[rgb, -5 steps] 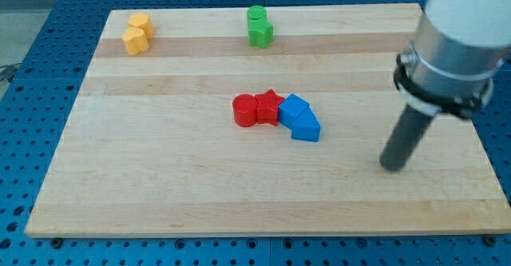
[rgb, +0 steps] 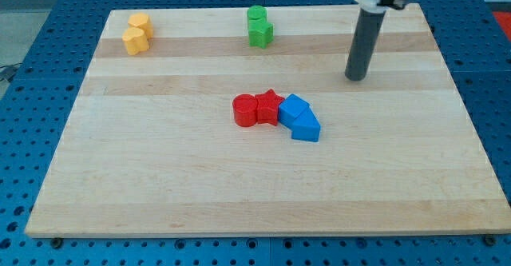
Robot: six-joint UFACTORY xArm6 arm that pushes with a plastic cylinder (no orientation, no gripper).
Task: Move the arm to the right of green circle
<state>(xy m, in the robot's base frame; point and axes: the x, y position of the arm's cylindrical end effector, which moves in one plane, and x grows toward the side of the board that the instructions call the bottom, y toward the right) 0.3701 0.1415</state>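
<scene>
Tip: my tip (rgb: 355,77) is set on the wooden board (rgb: 160,186), right of centre and toward the far side.
Pincer: none is fitted (the arm ends in a plain rod, so nothing is held and no opening can be told).
Green circle: the green circle (rgb: 255,14) is found at the far edge, touching the green star (rgb: 260,33) just nearer.
Tip to target: the tip is placed well right of the green circle, and somewhat nearer than it.
Other blocks: the red cylinder (rgb: 244,111), red star (rgb: 269,105) and two blue blocks (rgb: 299,118) are clustered at mid-board, left of and nearer than the tip; two orange blocks (rgb: 136,33) sit far left.
Risk: if the approach is overshot leftward, the green pair could be nudged off the far edge.
Risk, second: a path taken too near could clip the blue blocks.
</scene>
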